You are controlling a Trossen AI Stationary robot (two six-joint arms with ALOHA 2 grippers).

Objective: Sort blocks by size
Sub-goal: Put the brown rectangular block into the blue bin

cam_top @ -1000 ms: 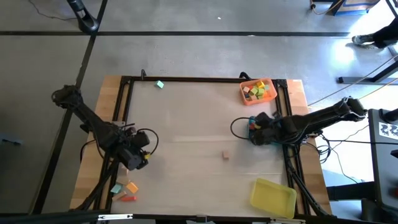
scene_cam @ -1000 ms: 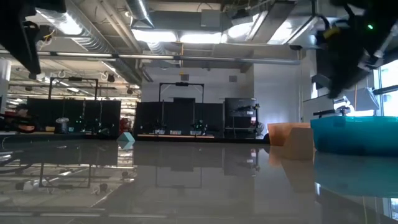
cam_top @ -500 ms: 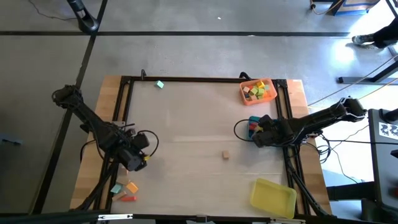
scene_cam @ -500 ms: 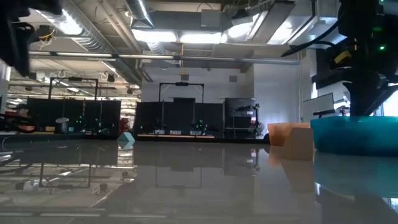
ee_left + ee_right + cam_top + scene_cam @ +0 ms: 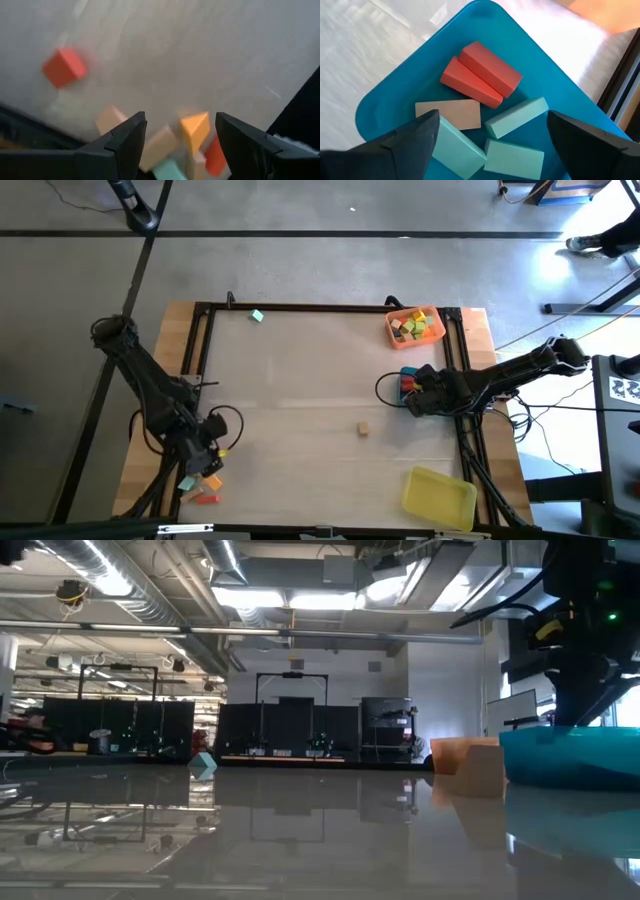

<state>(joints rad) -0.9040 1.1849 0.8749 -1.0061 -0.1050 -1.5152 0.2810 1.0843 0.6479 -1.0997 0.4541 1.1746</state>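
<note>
Orange tray (image 5: 399, 338), blue tray (image 5: 395, 90), yellow tray (image 5: 438, 497).

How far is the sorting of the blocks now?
Done: bars lie in the blue tray, small blocks in the orange tray. In hand: nothing; the right gripper is open over the blue tray, the left gripper open above the corner pile. Left: that pile, the tan block, the teal block.

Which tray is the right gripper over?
The blue tray, holding red, tan and teal bars; the right gripper hangs open above it. The orange tray and yellow tray lie apart.

Matt painted wooden blocks (image 5: 480, 75) lie in a smooth plastic tray (image 5: 555, 85).
</note>
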